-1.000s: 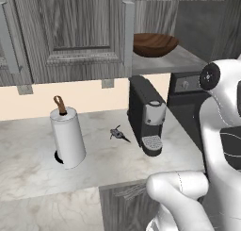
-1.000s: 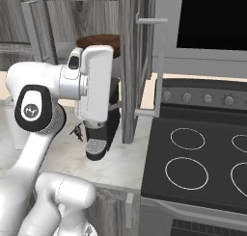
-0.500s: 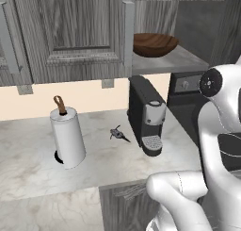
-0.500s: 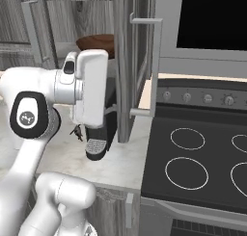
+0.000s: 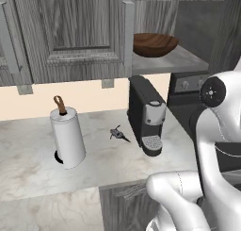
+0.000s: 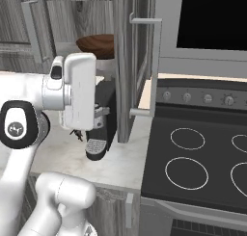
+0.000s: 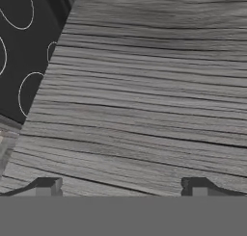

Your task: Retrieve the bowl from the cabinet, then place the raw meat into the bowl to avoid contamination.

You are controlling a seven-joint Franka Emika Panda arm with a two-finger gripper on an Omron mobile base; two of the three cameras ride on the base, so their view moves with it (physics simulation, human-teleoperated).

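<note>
End effector (image 7: 120,187) agape — bowl (image 5: 155,44) dark-brown, shallow

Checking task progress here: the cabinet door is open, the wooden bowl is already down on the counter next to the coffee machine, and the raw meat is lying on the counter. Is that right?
Not quite. The bowl is not on the counter; it sits on the shelf inside the cabinet, above the coffee machine, as the left base view shows. The rest holds: the cabinet door is open, and the raw meat lies on the counter beside the coffee machine.

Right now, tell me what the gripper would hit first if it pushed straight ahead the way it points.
Most likely the cabinet door: its grey wood-grain face lies directly ahead of the open gripper, with the stove top off to one side. How near it is can't be judged.
</note>
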